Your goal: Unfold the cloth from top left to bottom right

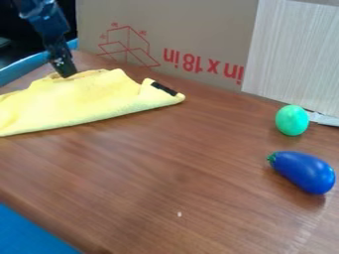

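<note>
Brown wood surface [152, 168] is nearest the camera, running out in front of the cloth and beneath it. Yellow cloth [86, 101] lies on it, bunched, with a long smooth near edge that reads as a fold to me. Black strip [163, 89] shows at the cloth's right-hand corner. Claw [65, 73] is down at the cloth's far edge, tip against the fabric; can't tell if it's spread, pressed together or pinching. Green egg-shaped toy [292, 120] and blue eggplant toy [303, 171] sit well to the right of the cloth (not in the way, I'd say). Status, my read: little or no unfolding done. Left: get a grip on the top layer, draw it over the near edge toward bottom right, lay flat, release.
</note>
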Motion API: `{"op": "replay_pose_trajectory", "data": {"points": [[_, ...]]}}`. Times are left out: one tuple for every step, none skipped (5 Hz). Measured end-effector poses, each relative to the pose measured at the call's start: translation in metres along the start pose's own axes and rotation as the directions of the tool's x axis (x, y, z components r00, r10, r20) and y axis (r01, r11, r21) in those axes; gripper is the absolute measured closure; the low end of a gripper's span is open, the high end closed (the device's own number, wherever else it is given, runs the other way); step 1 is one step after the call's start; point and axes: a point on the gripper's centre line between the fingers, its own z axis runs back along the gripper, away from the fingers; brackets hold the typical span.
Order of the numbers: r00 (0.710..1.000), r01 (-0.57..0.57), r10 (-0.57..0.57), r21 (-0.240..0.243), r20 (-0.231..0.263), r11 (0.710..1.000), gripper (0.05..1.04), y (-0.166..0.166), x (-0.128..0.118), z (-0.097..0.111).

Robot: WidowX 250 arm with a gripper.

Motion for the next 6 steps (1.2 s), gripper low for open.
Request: {"op": "replay_pose_trajectory", "data": {"points": [[1.0,0.011,-0.012,0.025,0.009,1.0,0.082,0.0013,-0.0001,-0.0047],[1.0,0.015,-0.015,0.029,0.022,0.999,0.082,0.0008,0.0,-0.0079],[0.999,0.03,-0.031,0.043,0.026,0.999,0.082,0.002,0.0008,-0.0087],[0.999,0.031,-0.032,0.043,0.024,0.999,0.082,0.002,0.0006,-0.0087],[0.999,0.038,-0.039,0.048,0.023,0.998,0.082,0.0027,-0.0004,-0.0091],[0.999,0.039,-0.04,0.055,0.014,0.998,0.082,0.0019,-0.0029,-0.0127]]}}
